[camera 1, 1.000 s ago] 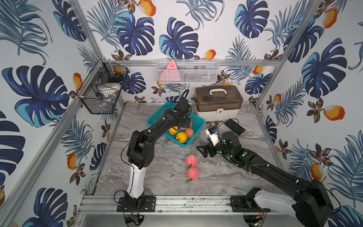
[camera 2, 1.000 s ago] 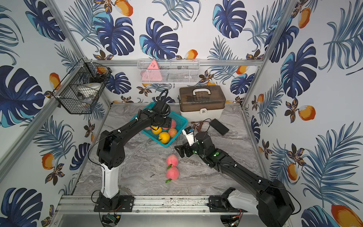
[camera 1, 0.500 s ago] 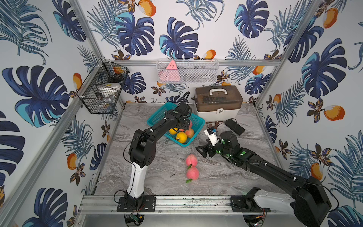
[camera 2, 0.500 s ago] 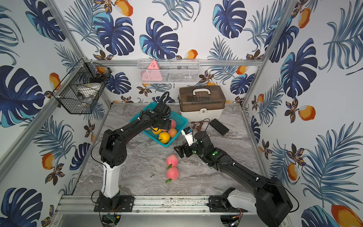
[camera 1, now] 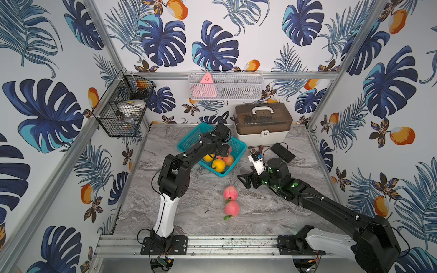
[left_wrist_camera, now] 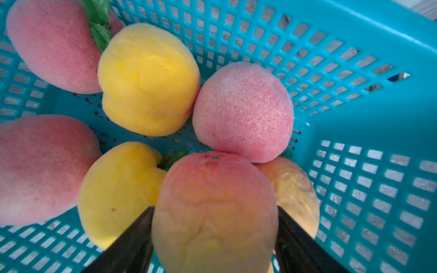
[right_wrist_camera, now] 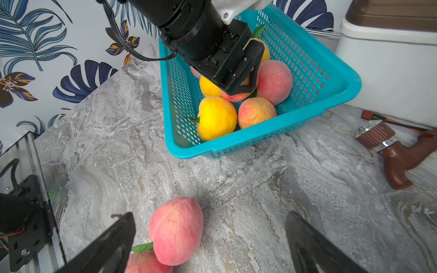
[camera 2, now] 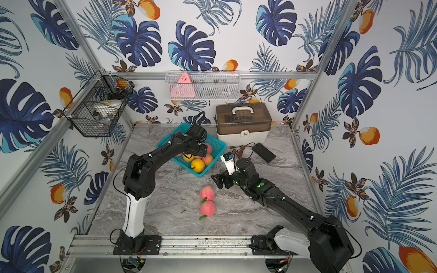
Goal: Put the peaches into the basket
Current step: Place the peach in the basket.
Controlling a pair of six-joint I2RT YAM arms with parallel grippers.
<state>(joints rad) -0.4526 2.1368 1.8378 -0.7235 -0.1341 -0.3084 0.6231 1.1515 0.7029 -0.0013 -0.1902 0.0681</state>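
Note:
The teal basket (camera 1: 190,140) (camera 2: 169,140) stands at the back middle with several pink and yellow peaches in it. My left gripper (left_wrist_camera: 215,209) (camera 1: 224,153) (right_wrist_camera: 246,80) is inside the basket (left_wrist_camera: 378,118). Its fingers press both sides of an orange-pink peach (left_wrist_camera: 214,212) that rests on the pile. Two pink peaches (camera 1: 230,192) (camera 1: 232,208) lie on the marble table, touching each other. My right gripper (right_wrist_camera: 210,214) (camera 1: 243,180) (camera 2: 216,180) hovers open just right of them. The nearer peach (right_wrist_camera: 176,230) lies close to one of its fingers.
A white and brown toolbox (camera 1: 262,123) stands right of the basket. A black device (camera 1: 282,152) and a brown tap-like piece (right_wrist_camera: 397,151) lie in front of it. A black wire rack (camera 1: 123,111) and a white mesh tray (camera 1: 224,86) hang on the walls.
My left gripper has sunk a little deeper into the basket with its peach, and its fingers have spread somewhat. The right arm has hardly moved.

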